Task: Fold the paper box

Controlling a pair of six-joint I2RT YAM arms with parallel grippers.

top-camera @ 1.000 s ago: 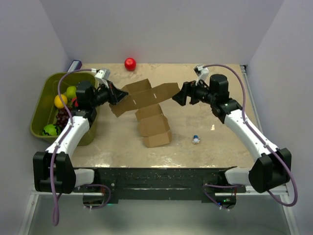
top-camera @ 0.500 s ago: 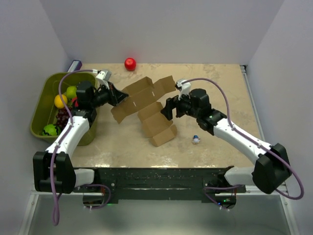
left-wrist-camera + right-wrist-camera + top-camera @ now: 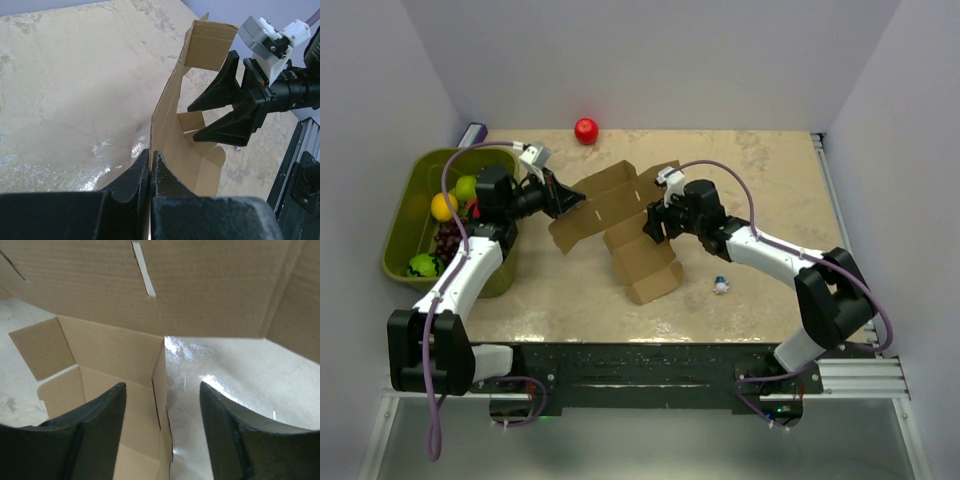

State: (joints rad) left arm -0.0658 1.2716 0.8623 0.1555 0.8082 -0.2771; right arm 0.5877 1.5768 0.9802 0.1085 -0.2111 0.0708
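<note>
**Top view, lower centre.** The paper box [image 3: 642, 270] is held part-folded above the table [image 3: 770, 190] by the left gripper. Its stem of creased panels runs from the lower end of the sheet up and slightly left to a raised cross strip.

**Right wrist view.** The right gripper [image 3: 161, 390] has its fingers apart, one on each side of an upright flap edge that rises between them. Neither finger appears to touch the flap. Beyond that edge, a wide slotted panel fills the upper frame.

**Left wrist view.** The left gripper [image 3: 150, 162] is pressed together on the thin end of the sheet. The strip's long axis runs away from it toward the upper right of the frame.

**Judgement.** The right arm is nearer the standing flap, which lies straight ahead between its fingers. Closing them there would pinch the flap for the next fold, with the left arm steadying the sheet.
</note>
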